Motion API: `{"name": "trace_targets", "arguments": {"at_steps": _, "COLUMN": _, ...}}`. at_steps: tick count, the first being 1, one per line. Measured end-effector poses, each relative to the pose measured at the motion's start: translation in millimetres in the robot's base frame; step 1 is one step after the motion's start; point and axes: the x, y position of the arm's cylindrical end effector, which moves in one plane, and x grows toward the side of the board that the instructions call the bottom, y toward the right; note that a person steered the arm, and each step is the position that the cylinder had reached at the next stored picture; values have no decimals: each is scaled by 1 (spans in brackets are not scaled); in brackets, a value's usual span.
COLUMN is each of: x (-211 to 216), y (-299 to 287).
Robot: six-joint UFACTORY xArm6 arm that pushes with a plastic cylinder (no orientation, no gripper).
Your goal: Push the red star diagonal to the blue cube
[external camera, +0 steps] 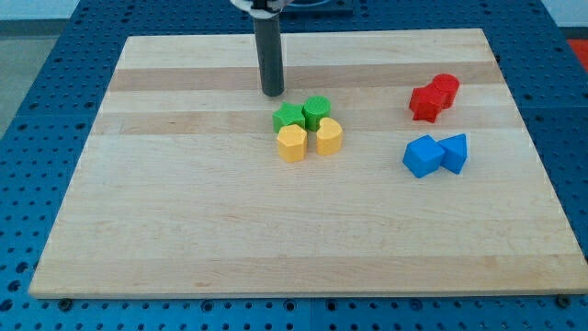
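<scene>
My tip (273, 94) rests on the board near the view's top centre, just above and left of a green block (289, 117). The red star (424, 104) lies at the view's right and touches a second red block (446, 88) on its upper right. The blue cube (422, 156) sits below the red star with a small gap between them. A blue wedge-shaped block (455, 153) touches the cube's right side. My tip is far to the left of the red and blue blocks.
A cluster of blocks sits mid-board: two green ones, the second (317, 111) to the right of the first, with two yellow ones (292, 143) (329, 136) right below them. The wooden board (184, 230) lies on a blue perforated table.
</scene>
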Motion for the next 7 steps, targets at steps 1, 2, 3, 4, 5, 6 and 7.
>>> {"name": "trace_targets", "arguments": {"at_steps": 1, "x": -5, "y": 42}}
{"name": "trace_targets", "arguments": {"at_steps": 2, "x": -11, "y": 97}}
{"name": "trace_targets", "arguments": {"at_steps": 3, "x": -14, "y": 154}}
{"name": "trace_targets", "arguments": {"at_steps": 4, "x": -14, "y": 210}}
{"name": "trace_targets", "arguments": {"at_steps": 5, "x": -20, "y": 257}}
{"name": "trace_targets", "arguments": {"at_steps": 6, "x": -15, "y": 280}}
{"name": "trace_targets", "arguments": {"at_steps": 7, "x": 0, "y": 281}}
